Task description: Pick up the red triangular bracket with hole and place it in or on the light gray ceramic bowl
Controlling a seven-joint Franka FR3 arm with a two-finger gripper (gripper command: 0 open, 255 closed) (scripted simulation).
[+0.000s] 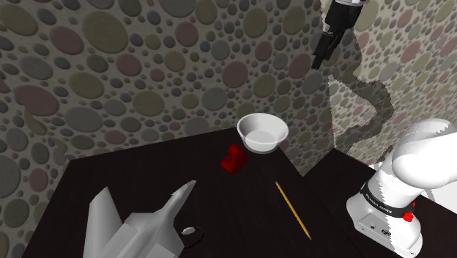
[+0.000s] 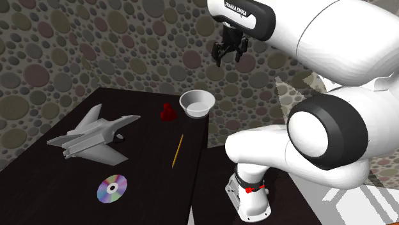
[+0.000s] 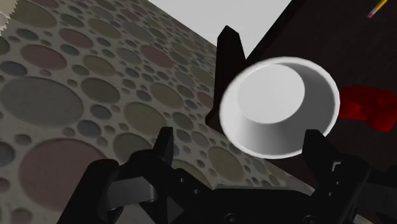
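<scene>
Your target, the red bracket (image 1: 234, 157), lies on the dark table (image 1: 146, 183) well below the gripper (image 1: 319, 60) and a little out from the wall that the gripper hangs close to. It is just beside the pale bowl (image 1: 264, 145); you cannot tell from here whether the two touch. Along the gripper's own line of sight the bowl sits almost straight ahead between the fingers, and the bracket is just past it, off to one side.

Expect the bracket to be small, stiff and light, so weight should not trouble you. Its shape is the thing to mind. A wedge-like body offers slanted faces, and flat fingers closing on a slant will likely squeeze it out sideways. Aim to close across its two flat parallel sides, low on the body and near its middle, so that it does not tip as you lift. Its surface looks smooth and probably somewhat slippery, so seat the fingers (image 3: 164, 145) well down over it, not just on an edge. The hole is not clear enough to plan around. With the bowl so close, bring the fingers down on the sides of the bracket that face away from the bowl, or you risk nudging the rim.

The gripper is spread wide, its two black fingers well apart, with nothing between them and nothing touching them
</scene>
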